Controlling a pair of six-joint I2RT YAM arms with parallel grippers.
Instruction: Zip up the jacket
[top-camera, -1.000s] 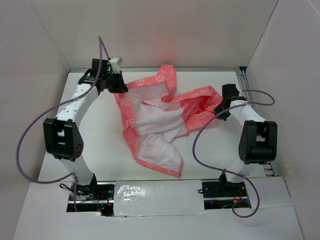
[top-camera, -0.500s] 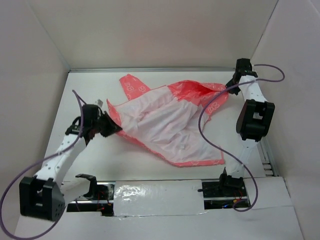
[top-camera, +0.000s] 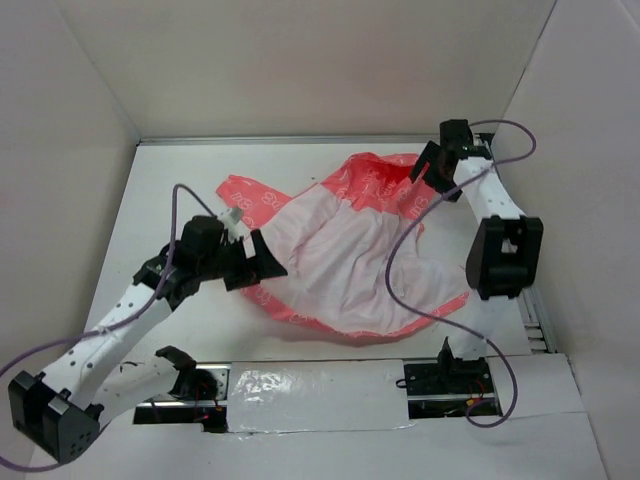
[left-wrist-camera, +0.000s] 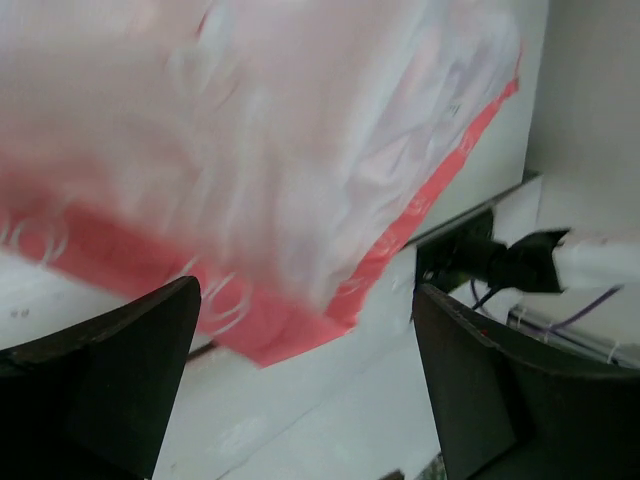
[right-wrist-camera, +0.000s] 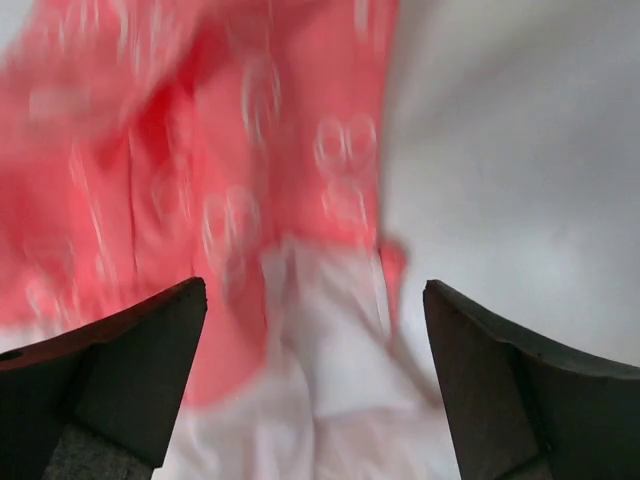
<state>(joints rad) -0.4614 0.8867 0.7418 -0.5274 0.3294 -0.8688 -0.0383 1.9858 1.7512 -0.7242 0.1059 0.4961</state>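
The coral-pink jacket (top-camera: 350, 250) lies spread on the white table with its pale lining facing up. A sleeve (top-camera: 250, 195) sticks out at the back left. My left gripper (top-camera: 262, 262) is open at the jacket's left edge. In the left wrist view the blurred jacket (left-wrist-camera: 250, 170) lies beyond the open left gripper (left-wrist-camera: 310, 400), with bare table between the fingers (left-wrist-camera: 100, 380). My right gripper (top-camera: 425, 170) is open over the jacket's back right part. The right wrist view shows the jacket (right-wrist-camera: 250, 200) blurred below the right gripper (right-wrist-camera: 315, 390), whose jaws stand wide apart.
White walls (top-camera: 320, 60) enclose the table on three sides. A silver tape strip (top-camera: 310, 385) runs along the near edge between the arm bases. Purple cables (top-camera: 410, 260) loop over the jacket's right side. A metal rail (top-camera: 535, 325) lines the right edge.
Both grippers have opened and let go of the jacket, which now lies flatter on the table. The left gripper moved toward the front, the right gripper moved slightly toward the back.
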